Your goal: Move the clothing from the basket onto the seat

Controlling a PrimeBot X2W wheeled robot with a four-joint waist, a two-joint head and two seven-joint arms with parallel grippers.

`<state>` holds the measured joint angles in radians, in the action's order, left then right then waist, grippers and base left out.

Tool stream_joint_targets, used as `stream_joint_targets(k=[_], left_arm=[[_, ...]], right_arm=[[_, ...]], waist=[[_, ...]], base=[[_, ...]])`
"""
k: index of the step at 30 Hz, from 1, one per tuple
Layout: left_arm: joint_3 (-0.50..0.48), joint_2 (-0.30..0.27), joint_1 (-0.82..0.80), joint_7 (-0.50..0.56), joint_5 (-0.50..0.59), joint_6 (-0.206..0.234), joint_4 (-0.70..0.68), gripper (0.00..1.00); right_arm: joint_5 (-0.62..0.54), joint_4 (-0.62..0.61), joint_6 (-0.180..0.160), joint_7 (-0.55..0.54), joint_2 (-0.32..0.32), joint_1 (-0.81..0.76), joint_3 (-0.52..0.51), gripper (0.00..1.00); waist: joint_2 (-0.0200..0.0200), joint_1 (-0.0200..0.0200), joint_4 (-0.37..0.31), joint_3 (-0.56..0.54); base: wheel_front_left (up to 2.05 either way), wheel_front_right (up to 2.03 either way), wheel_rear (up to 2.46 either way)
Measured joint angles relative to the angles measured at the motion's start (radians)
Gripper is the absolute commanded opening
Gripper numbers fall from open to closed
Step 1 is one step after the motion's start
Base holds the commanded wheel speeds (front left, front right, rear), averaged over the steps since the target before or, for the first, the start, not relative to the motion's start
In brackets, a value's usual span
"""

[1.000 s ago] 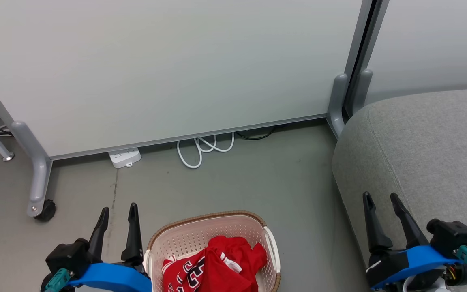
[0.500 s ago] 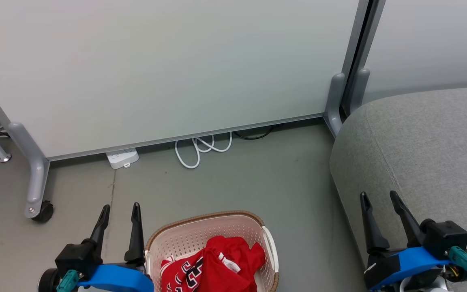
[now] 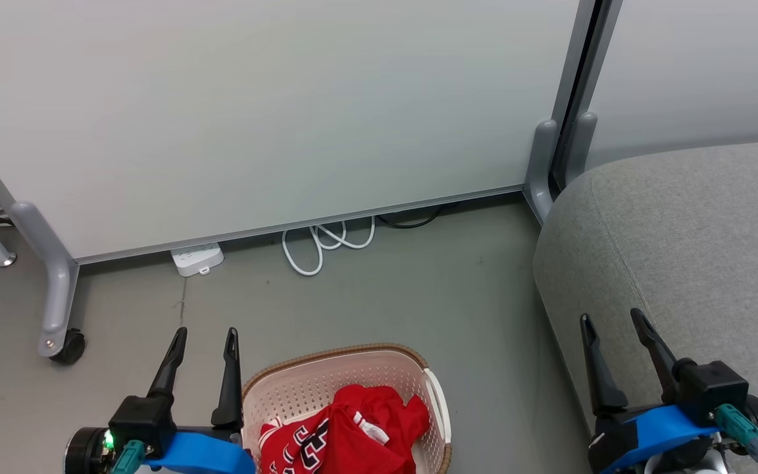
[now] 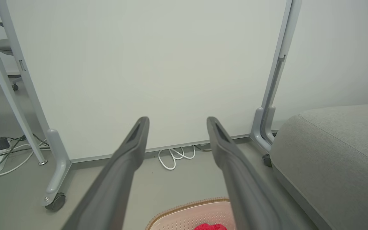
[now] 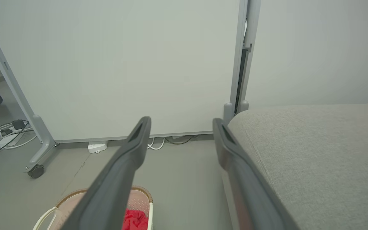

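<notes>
Our left gripper (image 3: 206, 331) has edged toward the basket (image 3: 336, 349) holding the clothing (image 3: 353, 431); it and our right gripper (image 3: 610, 315) gape empty. We judge the reach begun: next we dip in and pinch the clothing

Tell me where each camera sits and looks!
Head view: on the head, looking down at the basket; left pincer and right pincer show.
Left wrist view: on the left wrist, facing the white partition; its fingers show.
Right wrist view: on the right wrist, facing that partition; its fingers show.
All share the basket and seat.
</notes>
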<state>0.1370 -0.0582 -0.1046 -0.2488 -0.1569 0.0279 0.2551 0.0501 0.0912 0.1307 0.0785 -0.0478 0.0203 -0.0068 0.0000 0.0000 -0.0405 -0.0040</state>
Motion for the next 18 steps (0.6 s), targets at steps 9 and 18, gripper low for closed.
stream_joint_targets(k=[9,18], left_arm=[[-0.007,0.002,0.000,-0.014,0.018,0.005,-0.003,1.00],[-0.013,0.006,0.000,-0.014,-0.007,0.003,-0.006,1.00]], right_arm=[[-0.043,-0.008,0.000,0.007,0.000,0.000,0.004,1.00],[-0.040,-0.008,0.000,0.010,0.000,-0.001,0.004,1.00]], waist=[[0.0000,0.0000,0.000,-0.001],[0.0000,0.0000,0.000,0.007]], base=[[0.00,0.00,0.00],[0.00,0.00,0.00]])
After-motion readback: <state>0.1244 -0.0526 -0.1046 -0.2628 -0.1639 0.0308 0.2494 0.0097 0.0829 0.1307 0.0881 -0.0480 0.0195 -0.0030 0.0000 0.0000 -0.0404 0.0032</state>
